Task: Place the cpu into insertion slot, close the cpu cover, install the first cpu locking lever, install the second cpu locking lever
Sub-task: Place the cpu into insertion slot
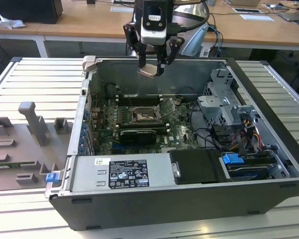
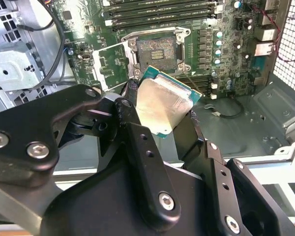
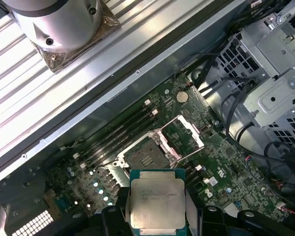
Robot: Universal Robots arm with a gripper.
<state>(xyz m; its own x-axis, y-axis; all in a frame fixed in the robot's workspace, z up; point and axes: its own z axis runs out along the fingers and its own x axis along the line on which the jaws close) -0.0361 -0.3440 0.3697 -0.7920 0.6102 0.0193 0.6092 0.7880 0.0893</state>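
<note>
Step 1, cpu placement: gripper (image 1: 152, 64) clamped on the cpu (image 1: 149, 71), hanging above the case, well apart from the bare insertion slot (image 1: 142, 116) (cpu cover (image 1: 168, 107) flipped up), so seating needs the chip squared to the socket, I'd judge.

you have a slatted aluminium bench (image 1: 35, 74) carrying the open pc case (image 1: 139, 214); just beside it, at the exterior view's left, lies a grey fixture plate (image 1: 20, 152).
</note>
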